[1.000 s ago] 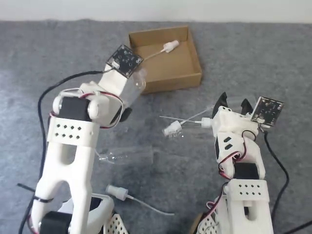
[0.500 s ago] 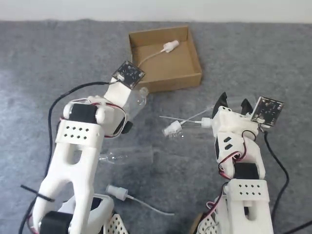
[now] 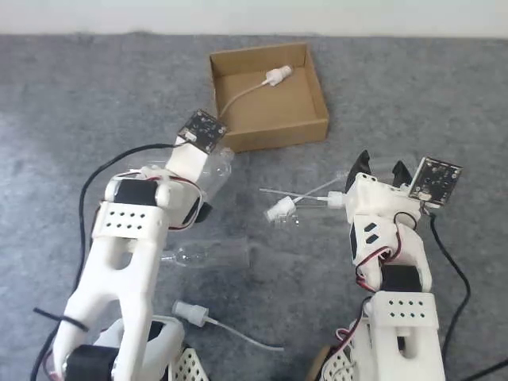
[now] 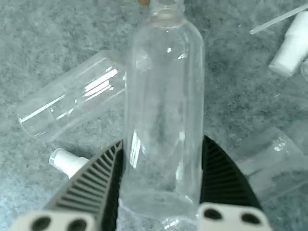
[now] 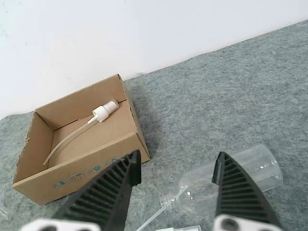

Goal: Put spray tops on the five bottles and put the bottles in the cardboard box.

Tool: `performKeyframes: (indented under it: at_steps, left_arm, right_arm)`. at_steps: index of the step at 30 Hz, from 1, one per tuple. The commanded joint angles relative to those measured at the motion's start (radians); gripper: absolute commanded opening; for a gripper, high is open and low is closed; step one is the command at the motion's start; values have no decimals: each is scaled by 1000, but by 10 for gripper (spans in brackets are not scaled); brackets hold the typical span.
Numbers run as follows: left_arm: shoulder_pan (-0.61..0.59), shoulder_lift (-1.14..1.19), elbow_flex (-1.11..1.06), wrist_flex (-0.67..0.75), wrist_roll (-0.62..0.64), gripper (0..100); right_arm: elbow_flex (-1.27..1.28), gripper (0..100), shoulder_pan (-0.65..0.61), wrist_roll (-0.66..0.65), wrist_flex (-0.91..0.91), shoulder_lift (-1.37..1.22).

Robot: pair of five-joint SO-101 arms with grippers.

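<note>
Gripping a clear bottle [image 4: 163,120] by its sides, the left fingers [image 4: 98,185] sit just short of the box [image 3: 274,135]. The right fingers [image 5: 108,190] gape wide, empty, over a second bottle [image 5: 231,175] lying on the desk [image 3: 413,87]. One spray top [image 3: 277,76] lies in the box.

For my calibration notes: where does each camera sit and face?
High view: overhead, looking down on the left arm and right arm.
Left wrist view: wrist-mounted, faces the clear bottle in the left hand.
Right wrist view: wrist-mounted, faces the cardboard box past the open right hand.
High view shares the box.
</note>
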State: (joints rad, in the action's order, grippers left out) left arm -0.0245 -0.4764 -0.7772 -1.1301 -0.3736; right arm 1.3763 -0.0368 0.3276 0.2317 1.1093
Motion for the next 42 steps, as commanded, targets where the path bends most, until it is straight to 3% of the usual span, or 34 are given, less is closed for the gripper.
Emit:
performKeyframes:
  at_steps: [1, 4, 13, 23, 29, 35, 42]
  left_arm:
    - [-2, -40, -5, 15, 5, 193]
    - [-3, -40, -16, 15, 6, 242]
    - [-5, -38, -12, 15, 28, 243]
    - [-37, -40, -44, 34, 195, 282]
    - [-40, -40, -61, 35, 281, 353]
    - [-86, -48, -58, 40, 361, 357]
    - [-196, -48, -128, 180, 422, 356]
  right_arm:
    - [-8, 225, -4, -21, -16, 21]
    - [-8, 225, -4, -21, -16, 21]
    - [-17, 224, -5, -75, -7, 21]
    - [-330, 225, -45, -152, 337, -30]
    - [-565, 224, -128, -192, 377, -291]
    - [-856, 223, -130, -192, 375, -624]
    - [-1223, 223, -150, -192, 377, -1043]
